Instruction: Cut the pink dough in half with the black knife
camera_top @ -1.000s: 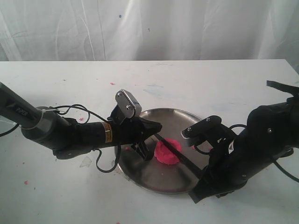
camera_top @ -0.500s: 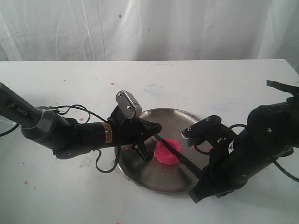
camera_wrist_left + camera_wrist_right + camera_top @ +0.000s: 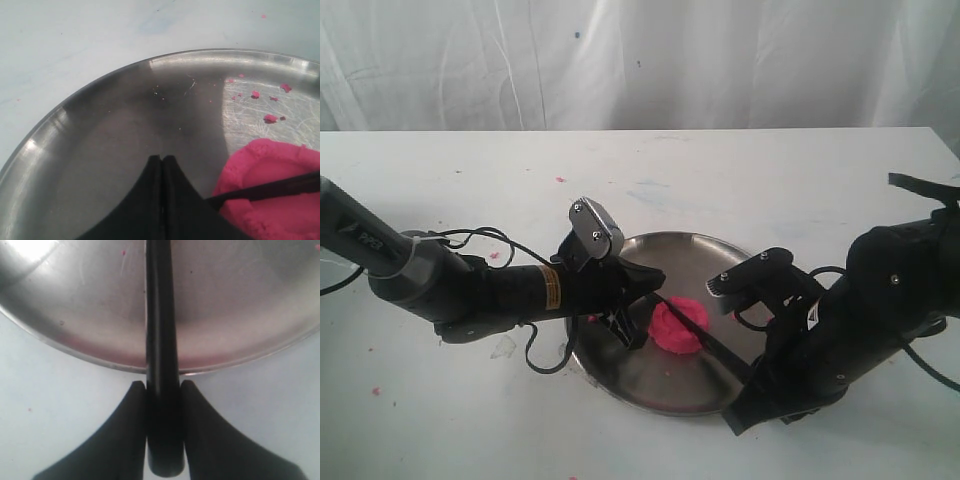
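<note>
The pink dough (image 3: pixel 670 333) lies as one lump in the middle of the steel plate (image 3: pixel 690 238). The black knife (image 3: pixel 720 350) runs slantwise across its top, blade resting on the lump. My right gripper (image 3: pixel 748 386) is at the plate's near right rim, shut on the knife's handle. The right wrist view shows that grip (image 3: pixel 162 387) on the knife (image 3: pixel 160 315) over the plate's rim (image 3: pixel 240 347). My left gripper (image 3: pixel 655 278) is shut and empty, just left of the dough. In the left wrist view its tips (image 3: pixel 162 158) hover over the plate (image 3: pixel 110 135) beside the dough (image 3: pixel 280 220) and blade (image 3: pixel 272 188).
Small pink crumbs (image 3: pixel 270 118) lie on the plate beyond the dough, and a few more (image 3: pixel 560 180) dot the white table (image 3: pixel 770 180). A white curtain hangs behind the table. The left arm's cable (image 3: pixel 535 355) loops beside the plate's left rim.
My left gripper has dipped slightly lower toward the plate beside the dough. The right gripper, knife and dough stay about where they were.
</note>
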You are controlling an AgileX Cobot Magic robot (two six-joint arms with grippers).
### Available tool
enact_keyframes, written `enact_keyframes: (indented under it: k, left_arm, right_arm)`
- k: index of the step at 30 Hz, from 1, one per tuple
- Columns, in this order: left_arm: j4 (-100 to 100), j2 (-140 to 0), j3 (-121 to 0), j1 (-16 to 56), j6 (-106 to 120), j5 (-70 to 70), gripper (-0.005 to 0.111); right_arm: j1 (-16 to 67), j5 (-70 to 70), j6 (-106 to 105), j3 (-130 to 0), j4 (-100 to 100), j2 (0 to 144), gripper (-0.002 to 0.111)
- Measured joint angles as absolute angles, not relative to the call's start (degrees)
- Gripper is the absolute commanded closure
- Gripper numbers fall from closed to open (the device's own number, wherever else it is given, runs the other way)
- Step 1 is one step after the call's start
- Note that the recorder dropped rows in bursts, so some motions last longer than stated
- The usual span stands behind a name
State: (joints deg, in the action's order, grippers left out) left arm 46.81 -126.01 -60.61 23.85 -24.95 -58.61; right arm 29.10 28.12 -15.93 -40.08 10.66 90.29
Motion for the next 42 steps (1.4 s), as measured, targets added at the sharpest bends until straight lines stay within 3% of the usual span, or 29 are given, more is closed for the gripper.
enact_keyframes:
  k: [42]
  left_arm:
    - [46.81,-126.01,-60.61,23.85,-24.91,-58.41,0.107]
  right_arm:
    - [29.10,27.88,-15.79,-40.08,10.66,91.76,0.108]
